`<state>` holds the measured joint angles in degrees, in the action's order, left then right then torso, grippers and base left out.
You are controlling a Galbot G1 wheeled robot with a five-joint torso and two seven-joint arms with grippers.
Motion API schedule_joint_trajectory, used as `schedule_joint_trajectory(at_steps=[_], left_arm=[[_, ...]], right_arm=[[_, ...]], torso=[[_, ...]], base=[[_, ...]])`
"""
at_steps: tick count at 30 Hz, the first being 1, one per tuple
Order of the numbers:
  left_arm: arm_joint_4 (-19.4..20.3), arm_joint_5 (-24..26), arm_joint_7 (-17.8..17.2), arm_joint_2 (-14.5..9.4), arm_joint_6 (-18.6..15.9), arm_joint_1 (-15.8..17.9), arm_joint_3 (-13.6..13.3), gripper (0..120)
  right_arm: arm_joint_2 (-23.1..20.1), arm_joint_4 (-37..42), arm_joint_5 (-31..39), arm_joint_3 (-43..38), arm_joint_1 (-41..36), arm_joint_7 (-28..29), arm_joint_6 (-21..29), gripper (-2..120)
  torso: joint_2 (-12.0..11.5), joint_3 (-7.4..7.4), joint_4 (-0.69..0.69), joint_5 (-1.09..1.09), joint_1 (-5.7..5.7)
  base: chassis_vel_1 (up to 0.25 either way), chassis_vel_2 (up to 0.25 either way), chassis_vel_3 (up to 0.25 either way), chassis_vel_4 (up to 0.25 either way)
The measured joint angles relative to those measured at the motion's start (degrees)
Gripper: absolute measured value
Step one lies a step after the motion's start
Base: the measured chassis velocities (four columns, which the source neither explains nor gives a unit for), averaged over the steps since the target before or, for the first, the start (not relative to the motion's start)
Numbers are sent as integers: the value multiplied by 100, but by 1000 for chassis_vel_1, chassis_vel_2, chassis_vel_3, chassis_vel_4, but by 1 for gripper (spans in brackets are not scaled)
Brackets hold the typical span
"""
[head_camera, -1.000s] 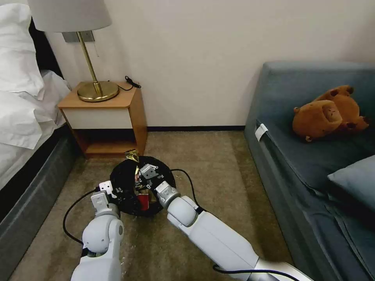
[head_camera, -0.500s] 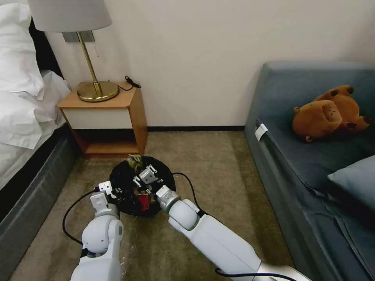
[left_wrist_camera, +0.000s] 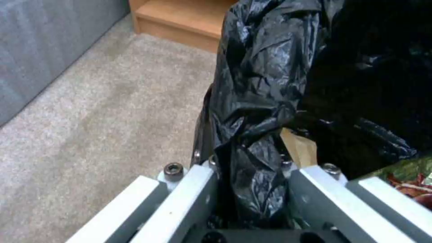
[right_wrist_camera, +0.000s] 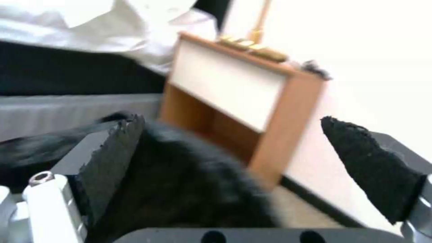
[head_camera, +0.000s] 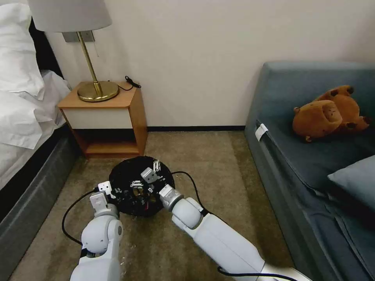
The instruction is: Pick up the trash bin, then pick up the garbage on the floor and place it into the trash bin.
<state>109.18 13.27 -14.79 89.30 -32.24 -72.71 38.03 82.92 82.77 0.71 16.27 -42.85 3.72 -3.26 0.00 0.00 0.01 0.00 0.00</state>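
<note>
A plain off-white wall (head_camera: 203, 58) with a dark baseboard (head_camera: 195, 128) closes the room, and beige carpet (head_camera: 211, 156) covers the floor. Against the wall stands a wooden nightstand (head_camera: 107, 117) with a white drawer front, carrying a brass lamp (head_camera: 95, 88) with a pale shade and a small black cord; beside it is a bed (head_camera: 23, 105) with rumpled white linen on a dark grey base. Opposite sits a blue-grey sofa (head_camera: 312, 156) with a matching cushion (head_camera: 353, 177) and a brown plush animal (head_camera: 330, 113) lying on its seat.

Right hand (right_wrist_camera: 234, 148), pads spread, hovers above the black-bagged trash bin (right_wrist_camera: 189, 189) near a nightstand (right_wrist_camera: 252, 101).
</note>
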Motion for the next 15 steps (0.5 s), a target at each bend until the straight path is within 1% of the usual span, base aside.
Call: schedule_joint_trajectory(at_steps=[3, 6, 7, 8, 9, 10, 12, 13, 14, 15], left_arm=[[-6, 9, 7, -5, 14, 5, 6, 3], [-40, 43, 36, -36, 44, 48, 17, 3], [-40, 43, 36, -36, 44, 48, 17, 3], [-45, 43, 38, -37, 45, 52, 16, 3], [-58, 44, 44, -46, 45, 61, 15, 3], [-58, 44, 44, -46, 45, 61, 15, 3], [-64, 44, 62, -55, 45, 74, 15, 3], [-67, 44, 83, -65, 45, 84, 24, 3], [-67, 44, 83, -65, 45, 84, 24, 3], [-74, 48, 98, -74, 45, 90, 28, 3]], right_arm=[[-16, 61, -11, -91, -40, 4, 16, 100], [-235, 631, -21, -800, -431, 115, 156, 100], [-235, 631, -21, -800, -431, 115, 156, 100], [-272, 729, -22, -906, -510, 127, 182, 100], [-371, 982, -18, -1193, -708, 152, 245, 100], [-371, 982, -18, -1193, -708, 152, 245, 100], [-452, 1242, -20, -1550, -923, 169, 288, 100], [-500, 1427, -32, -1883, -1092, 225, 318, 100], [-500, 1427, -32, -1883, -1092, 225, 318, 100], [-514, 1561, -39, -2138, -1203, 302, 377, 100]], torso=[[0, 0, -1, 0, 0], [0, 0, -1, 1, 0], [0, 0, -1, 1, 0], [0, 0, 0, 1, 0], [0, 0, -1, 1, 0], [0, 0, -1, 1, 0], [0, 0, -1, 1, 0], [0, 0, -1, 1, 0], [0, 0, -1, 1, 0], [0, 0, -2, 1, 0]], base=[[0, 0, 0, 0], [0, 0, 0, 0], [0, 0, 0, 0], [0, 0, 0, 0], [0, 0, 0, 0], [0, 0, 0, 0], [0, 0, 0, 0], [0, 0, 0, 0], [0, 0, 0, 0], [0, 0, 0, 0]])
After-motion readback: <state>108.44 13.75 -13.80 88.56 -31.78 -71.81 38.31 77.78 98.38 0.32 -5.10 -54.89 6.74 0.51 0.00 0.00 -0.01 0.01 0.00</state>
